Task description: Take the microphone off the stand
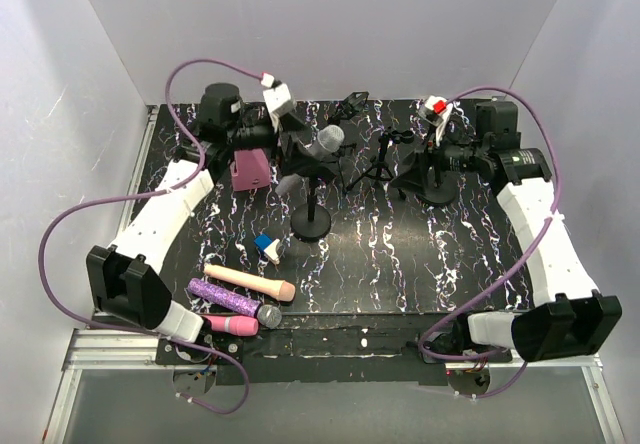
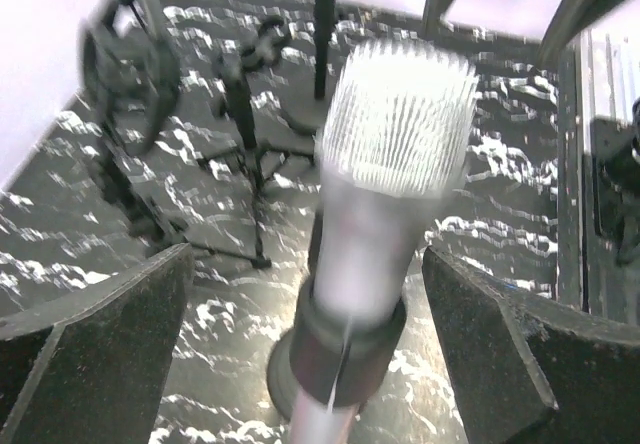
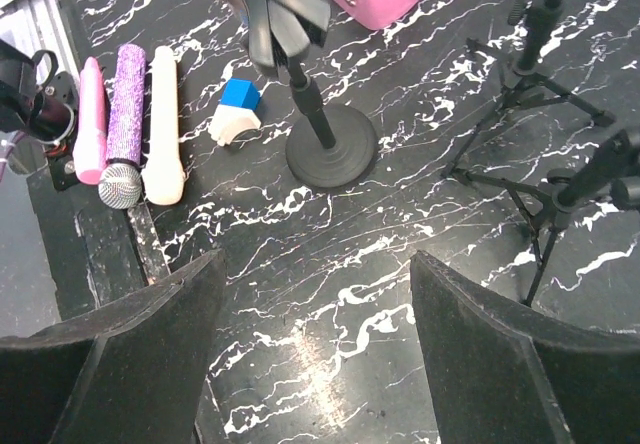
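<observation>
A silver microphone (image 1: 328,142) with a mesh head sits tilted in the clip of a black round-base stand (image 1: 311,224) at mid-table. In the left wrist view the microphone (image 2: 400,114) is blurred and its body passes through the dark clip (image 2: 345,349). My left gripper (image 2: 308,264) is open, with one jaw on each side of the microphone's body and neither touching it. In the top view the left gripper (image 1: 295,149) is just left of the microphone. My right gripper (image 3: 318,264) is open and empty above bare table, to the right of the stand (image 3: 332,149).
A pink box (image 1: 250,171) stands to the left of the left gripper's fingers. Cream (image 1: 250,282), purple glitter (image 1: 235,302) and pink (image 1: 230,324) microphones lie at the front left. A blue-and-white block (image 1: 267,247) lies near the stand. Black tripod stands (image 1: 375,169) are at the back right.
</observation>
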